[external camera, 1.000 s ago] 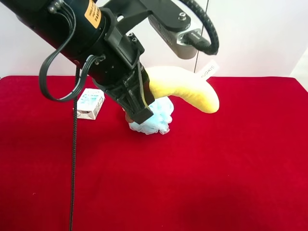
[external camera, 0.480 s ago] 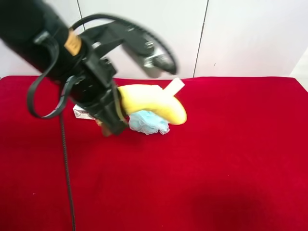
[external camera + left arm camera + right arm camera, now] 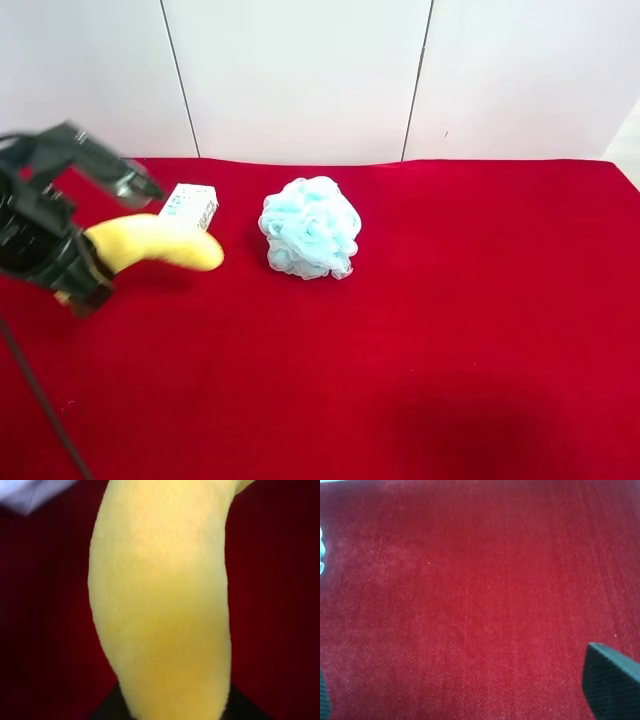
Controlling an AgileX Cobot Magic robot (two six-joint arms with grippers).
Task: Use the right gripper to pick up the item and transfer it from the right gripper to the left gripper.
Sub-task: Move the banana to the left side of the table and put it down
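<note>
And the handover looks done! The plush banana is out at the left side of the red worktop, carried by the arm at the exterior high view's left. The left wrist view is filled with yellow plush, so that arm is the left one. The left end effector is clamped on one end of the banana. The rest of its curve sticks out to the right, towards the small white-and-blue carton, which sits just beyond its free tip. That arm is blurred in the exterior high view, so exactly how the grip sits is hard to read. Dark shapes flank the plush at the base of the left wrist view, and it looks pinched between them.

Over to the right end effector: it holds nothing at all. Its wrist view shows red cloth and a bit of the light-blue bath puff, with one dark fingertip at one edge, a sliver of the other at the opposite edge, and a broad gap between them. It's spread wide and touching nothing. It doesn't show in the exterior high view.

The light-blue bath puff sits mid-worktop, well apart from the banana.

My read: pickup and transfer are both complete, with nothing left beyond the left arm setting down its prize.
</note>
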